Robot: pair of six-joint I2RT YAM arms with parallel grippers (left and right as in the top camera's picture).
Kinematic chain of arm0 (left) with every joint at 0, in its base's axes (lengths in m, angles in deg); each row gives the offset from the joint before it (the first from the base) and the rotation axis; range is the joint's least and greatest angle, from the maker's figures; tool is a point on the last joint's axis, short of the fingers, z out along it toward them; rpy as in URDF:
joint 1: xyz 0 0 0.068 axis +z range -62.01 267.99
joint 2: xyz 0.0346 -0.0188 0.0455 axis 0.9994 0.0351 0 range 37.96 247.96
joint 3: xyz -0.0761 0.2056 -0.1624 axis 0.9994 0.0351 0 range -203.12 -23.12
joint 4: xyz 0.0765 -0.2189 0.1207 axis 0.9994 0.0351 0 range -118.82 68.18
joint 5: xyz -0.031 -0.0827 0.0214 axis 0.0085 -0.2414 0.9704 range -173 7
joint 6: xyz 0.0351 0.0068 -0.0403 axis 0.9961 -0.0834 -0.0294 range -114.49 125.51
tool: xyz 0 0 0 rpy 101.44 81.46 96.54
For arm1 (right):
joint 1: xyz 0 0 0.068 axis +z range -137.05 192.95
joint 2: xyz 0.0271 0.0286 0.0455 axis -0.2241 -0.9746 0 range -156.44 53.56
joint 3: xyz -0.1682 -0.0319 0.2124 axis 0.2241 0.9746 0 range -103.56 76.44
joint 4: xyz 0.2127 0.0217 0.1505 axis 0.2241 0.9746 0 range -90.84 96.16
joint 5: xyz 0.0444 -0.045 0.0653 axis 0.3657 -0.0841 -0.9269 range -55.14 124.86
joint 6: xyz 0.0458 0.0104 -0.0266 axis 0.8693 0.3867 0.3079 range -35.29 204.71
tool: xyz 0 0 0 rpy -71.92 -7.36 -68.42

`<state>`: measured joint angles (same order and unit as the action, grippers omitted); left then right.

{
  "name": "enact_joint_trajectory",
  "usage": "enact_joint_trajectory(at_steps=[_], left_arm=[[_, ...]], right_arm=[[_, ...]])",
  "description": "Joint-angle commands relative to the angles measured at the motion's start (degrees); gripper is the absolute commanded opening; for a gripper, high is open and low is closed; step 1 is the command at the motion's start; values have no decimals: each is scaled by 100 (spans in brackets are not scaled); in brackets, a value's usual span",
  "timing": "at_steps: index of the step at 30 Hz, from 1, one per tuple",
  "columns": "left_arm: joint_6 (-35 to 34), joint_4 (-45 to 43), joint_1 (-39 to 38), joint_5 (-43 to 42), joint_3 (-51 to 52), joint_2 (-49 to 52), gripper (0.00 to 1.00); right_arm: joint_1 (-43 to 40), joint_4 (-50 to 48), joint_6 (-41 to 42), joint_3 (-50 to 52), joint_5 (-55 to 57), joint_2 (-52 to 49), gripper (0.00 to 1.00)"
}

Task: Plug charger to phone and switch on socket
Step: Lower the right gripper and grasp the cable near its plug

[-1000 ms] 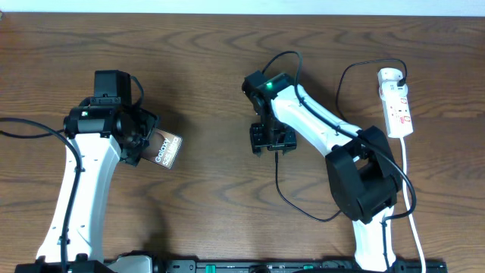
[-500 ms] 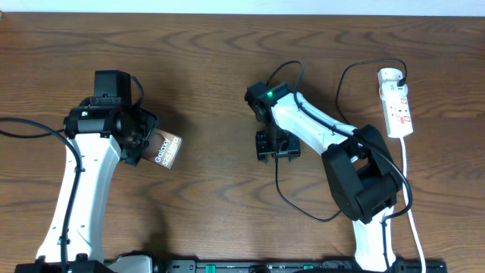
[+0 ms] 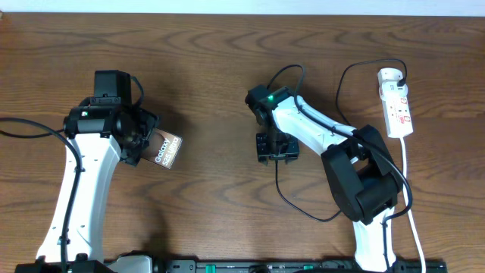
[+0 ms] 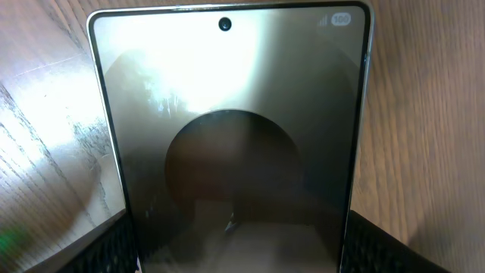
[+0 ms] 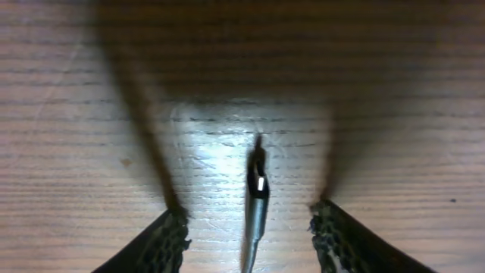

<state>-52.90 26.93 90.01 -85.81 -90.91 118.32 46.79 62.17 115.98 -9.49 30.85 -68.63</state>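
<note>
My left gripper (image 3: 144, 144) is shut on the phone (image 3: 167, 150), gripping it by its sides. The screen with white "Galaxy" lettering faces up, tilted. In the left wrist view the phone (image 4: 231, 114) fills the frame between the fingers of my left gripper (image 4: 235, 246). My right gripper (image 3: 276, 148) is open, pointing down at the table. The charger's connector tip (image 5: 258, 186) lies between the fingers of my right gripper (image 5: 248, 214), untouched. The black charger cable (image 3: 292, 203) trails toward the front. The socket (image 3: 398, 106) lies at the far right.
A white cord (image 3: 413, 212) runs from the socket toward the front right edge. A black cable (image 3: 342, 83) loops from the socket's plug end behind the right arm. Bare wood table (image 3: 212, 68) lies between the arms.
My right gripper has moved slightly toward the front and down, settling over the connector tip. The left arm and the phone have not moved.
</note>
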Motion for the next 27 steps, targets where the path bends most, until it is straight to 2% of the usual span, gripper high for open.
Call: enact_joint_trajectory(at_steps=[1, 27], left_arm=[[81, 20, -17, 94, 9, -28, 7], [105, 37, -17, 94, 9, -28, 7]], right_arm=[[50, -24, 85, 98, 44, 42, 47], [221, -31, 107, 168, 55, 42, 39]])
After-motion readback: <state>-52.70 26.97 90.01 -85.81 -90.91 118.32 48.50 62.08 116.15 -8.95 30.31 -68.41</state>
